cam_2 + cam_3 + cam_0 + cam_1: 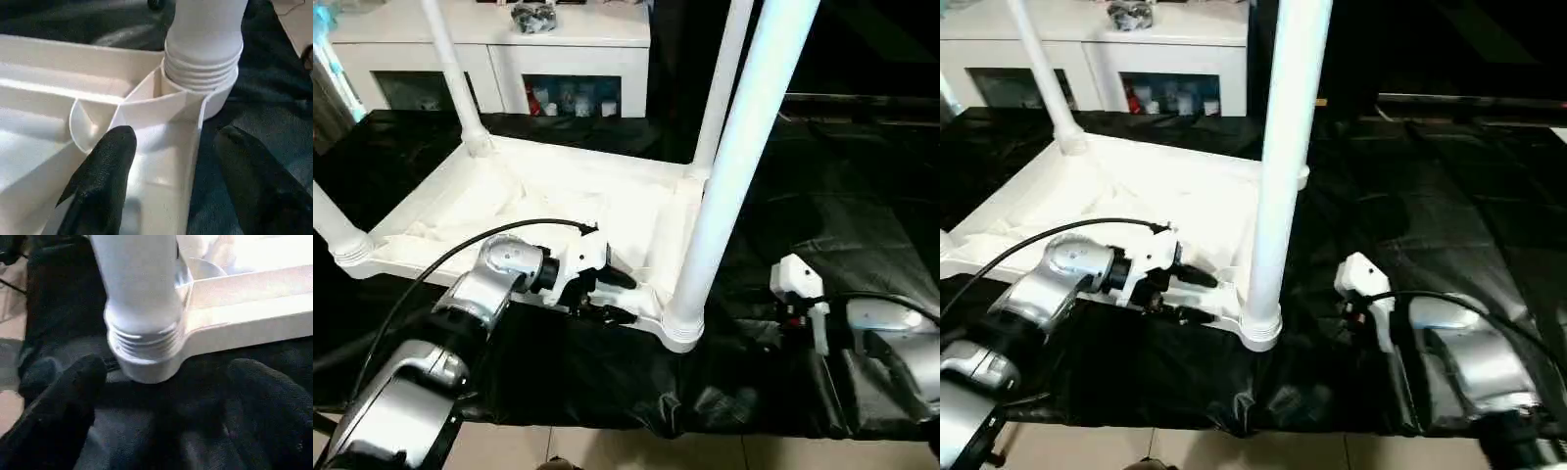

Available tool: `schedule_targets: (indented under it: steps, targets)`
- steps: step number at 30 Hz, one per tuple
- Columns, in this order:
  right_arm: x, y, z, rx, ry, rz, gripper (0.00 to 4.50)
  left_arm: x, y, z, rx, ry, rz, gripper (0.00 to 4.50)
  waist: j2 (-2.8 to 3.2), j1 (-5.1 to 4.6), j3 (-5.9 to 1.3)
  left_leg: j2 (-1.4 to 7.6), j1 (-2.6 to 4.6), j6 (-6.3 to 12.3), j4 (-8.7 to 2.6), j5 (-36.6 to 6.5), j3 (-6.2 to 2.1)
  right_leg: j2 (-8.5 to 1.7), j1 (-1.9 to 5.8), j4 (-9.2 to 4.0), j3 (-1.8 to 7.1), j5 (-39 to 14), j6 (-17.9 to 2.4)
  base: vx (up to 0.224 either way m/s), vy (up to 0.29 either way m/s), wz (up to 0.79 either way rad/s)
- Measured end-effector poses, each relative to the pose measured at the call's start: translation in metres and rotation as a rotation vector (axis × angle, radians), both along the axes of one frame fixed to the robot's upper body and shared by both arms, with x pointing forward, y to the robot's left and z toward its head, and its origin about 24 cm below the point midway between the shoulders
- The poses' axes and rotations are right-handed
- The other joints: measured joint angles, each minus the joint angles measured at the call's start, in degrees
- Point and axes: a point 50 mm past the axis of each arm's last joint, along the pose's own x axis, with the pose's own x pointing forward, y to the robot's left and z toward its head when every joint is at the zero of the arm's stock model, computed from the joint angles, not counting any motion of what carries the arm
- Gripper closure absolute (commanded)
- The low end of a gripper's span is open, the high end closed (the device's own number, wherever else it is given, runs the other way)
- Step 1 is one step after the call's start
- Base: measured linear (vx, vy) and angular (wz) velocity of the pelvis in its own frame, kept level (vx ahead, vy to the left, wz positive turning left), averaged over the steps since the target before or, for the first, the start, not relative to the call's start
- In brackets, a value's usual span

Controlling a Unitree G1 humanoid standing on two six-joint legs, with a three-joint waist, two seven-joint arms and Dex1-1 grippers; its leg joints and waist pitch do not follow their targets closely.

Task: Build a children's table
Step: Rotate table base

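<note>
The children's table lies upside down on the black cloth, its white top (607,206) showing the ribbed underside. Several white legs stand up from the corner sockets. The nearest is the front right leg (734,166), whose threaded base sits in its socket (203,73). My left gripper (619,297) is open at the near rim just left of that socket, one finger (105,176) inside the rim wall and the other outside over the cloth. My right gripper (168,369) is open low over the cloth right of the same socket, with nothing between its fingers.
A white cabinet (578,59) with glass doors stands behind the table, with a dark object (533,15) on top. The black cloth (842,176) stretches wide to the right. Its crumpled near edge drops to tiled floor (607,450).
</note>
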Motion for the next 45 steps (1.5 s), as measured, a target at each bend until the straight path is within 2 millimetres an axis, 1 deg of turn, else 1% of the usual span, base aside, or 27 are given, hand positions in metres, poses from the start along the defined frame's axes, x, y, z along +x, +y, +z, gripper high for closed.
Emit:
schedule_targets:
  steps: [2,4,6,7,10,12,16,18,22,23,24,26,29,31,32,33,34,36,40,44,45]
  targets:
    - [-0.001,0.0,0.002,-0.005,0.006,0.006,0.0,-0.002,0.0,-0.004,0.017,0.021,-0.015,1.88,0.0,-0.01,0.0,0.0,0.0,0.0,0.01,0.0,0.0,0.0,-0.01,0.0,0.0,0.0,0.0,0.0,0.0,0.0]
    - [-0.002,-0.002,0.002,-0.012,0.014,0.012,0.0,-0.004,0.001,-0.008,0.039,0.054,-0.043,1.93,0.0,0.05,0.0,0.0,0.0,0.0,0.01,0.0,0.0,-0.01,0.0,0.01,-0.01,0.0,0.0,0.0,0.0,0.0]
    - [-0.002,-0.004,0.003,-0.02,0.022,0.012,0.0,-0.005,0.002,-0.01,0.059,0.08,-0.057,2.16,0.0,0.14,0.0,0.0,0.0,0.0,0.01,0.0,0.0,-0.01,0.0,0.01,-0.02,0.0,0.0,0.0,0.0,0.0]
    - [-0.002,-0.004,0.003,-0.021,0.023,0.012,0.0,-0.005,0.003,-0.01,0.064,0.08,-0.057,2.32,0.0,0.14,0.0,0.0,0.0,0.0,0.01,0.0,0.0,-0.02,0.0,0.02,-0.02,0.0,0.0,0.0,0.0,0.0]
    - [-0.002,-0.004,0.003,-0.021,0.023,0.012,0.0,-0.003,0.002,-0.01,0.067,0.064,-0.056,2.32,0.0,0.17,0.0,0.0,0.0,0.0,0.01,0.0,0.0,-0.02,0.0,0.02,-0.03,0.0,0.0,0.0,0.0,0.0]
    - [-0.002,-0.004,0.003,-0.022,0.026,0.009,0.0,-0.001,0.001,-0.01,0.078,0.054,-0.043,2.64,0.0,0.17,0.0,0.0,0.0,0.0,0.01,0.0,0.0,-0.02,0.0,0.03,-0.03,0.0,0.0,0.0,0.0,0.0]
    - [-0.002,-0.003,0.002,-0.025,0.037,0.008,0.0,-0.001,-0.004,-0.012,0.071,0.04,-0.04,2.74,-0.01,0.17,0.0,0.0,0.0,0.0,0.01,0.0,0.0,-0.02,0.0,0.02,-0.03,0.0,0.0,0.0,0.0,0.0]
    - [-0.002,-0.002,0.001,-0.026,0.04,0.012,0.0,-0.001,-0.006,-0.014,0.069,0.041,-0.04,3.09,-0.03,0.17,0.01,0.0,-0.01,0.0,0.01,0.0,0.0,-0.02,0.0,0.02,-0.03,0.0,0.0,0.0,0.0,0.0]
    - [-0.002,-0.001,0.0,-0.028,0.045,0.018,0.0,0.001,-0.006,-0.013,0.078,0.027,-0.037,3.18,-0.03,0.22,0.01,0.0,-0.01,0.0,0.01,0.0,0.0,-0.02,0.0,0.02,-0.03,0.0,0.0,0.0,0.0,0.0]
    - [-0.002,-0.001,0.0,-0.028,0.045,0.018,0.0,0.001,-0.006,-0.013,0.081,0.025,-0.035,3.44,-0.05,0.25,0.02,0.0,-0.01,0.0,0.01,0.0,0.0,-0.03,0.0,0.02,-0.04,0.0,0.0,0.0,0.0,0.0]
    - [-0.002,0.0,0.0,-0.029,0.044,0.02,0.0,0.002,-0.005,-0.013,0.086,0.025,-0.034,3.53,-0.05,0.27,0.02,0.0,-0.01,0.0,0.01,0.0,0.0,-0.03,0.0,0.02,-0.04,0.0,0.0,0.0,0.0,0.0]
    - [-0.001,0.003,0.001,-0.028,0.041,0.03,0.0,0.003,-0.005,-0.013,0.1,0.022,-0.036,3.54,-0.05,0.24,0.02,0.0,0.0,0.0,0.01,0.0,-0.01,-0.03,0.0,0.03,-0.03,0.0,0.0,0.0,0.0,0.0]
    - [0.001,0.007,0.002,-0.018,0.032,0.04,0.0,0.003,-0.005,-0.013,0.106,0.014,-0.037,3.94,-0.05,0.39,0.02,0.0,0.0,0.0,0.01,0.0,-0.02,-0.03,0.0,0.04,-0.05,0.0,0.0,0.0,0.0,0.0]
    - [0.001,0.008,0.002,-0.015,0.032,0.041,0.0,0.002,-0.006,-0.014,0.108,0.021,-0.037,4.0,-0.05,0.6,0.02,0.0,-0.01,0.0,0.01,0.0,-0.01,-0.04,0.0,0.04,-0.04,0.0,0.0,0.0,0.0,0.0]
    - [0.001,0.008,0.002,-0.015,0.033,0.042,0.0,0.002,-0.007,-0.013,0.111,0.025,-0.036,4.09,-0.06,0.56,0.02,0.0,-0.01,0.0,0.02,0.0,-0.01,-0.04,0.0,0.03,-0.04,0.0,0.0,0.0,0.0,0.0]
    - [0.001,0.008,0.002,-0.015,0.034,0.042,0.0,0.002,-0.007,-0.014,0.111,0.031,-0.029,4.09,-0.06,0.45,0.02,0.0,0.0,0.0,0.05,0.0,-0.01,-0.04,0.0,0.03,-0.02,0.0,0.0,0.0,0.0,0.0]
    - [0.001,0.008,0.001,-0.015,0.033,0.039,0.0,0.002,-0.008,-0.014,0.11,0.038,-0.016,4.29,-0.05,0.28,0.02,0.0,0.02,0.0,0.05,0.0,0.0,-0.04,0.0,0.03,-0.01,0.0,0.0,0.0,0.0,0.0]
    - [0.002,0.009,0.0,-0.018,0.02,0.022,0.0,-0.001,-0.009,-0.015,0.097,0.058,0.017,4.31,0.04,-0.17,-0.04,0.0,0.06,0.0,0.04,0.0,0.0,-0.03,0.0,0.03,0.0,0.0,0.0,0.0,0.0,0.0]
    - [0.007,0.014,-0.002,-0.033,-0.051,-0.033,0.0,-0.008,-0.016,-0.018,0.056,0.083,0.079,4.48,0.31,-0.89,-0.21,-0.02,0.18,0.0,0.0,0.0,0.01,-0.03,0.02,0.02,0.03,-0.1,0.0,0.0,0.0,0.0]
    - [0.014,0.016,-0.013,-0.048,-0.083,-0.135,0.0,-0.017,-0.026,-0.022,0.025,0.085,0.137,4.49,0.94,-1.46,-0.61,-0.06,0.2,0.01,-0.02,0.0,0.02,-0.04,0.04,0.01,0.05,-0.2,0.0,0.0,0.0,0.0]
    - [0.014,0.017,-0.014,-0.044,-0.083,-0.146,0.0,-0.019,-0.027,-0.022,0.021,0.083,0.148,4.49,0.91,-1.6,-0.59,-0.05,0.22,0.01,-0.03,0.0,0.02,-0.04,0.04,0.01,0.05,-0.2,0.1,0.0,0.0,0.0]
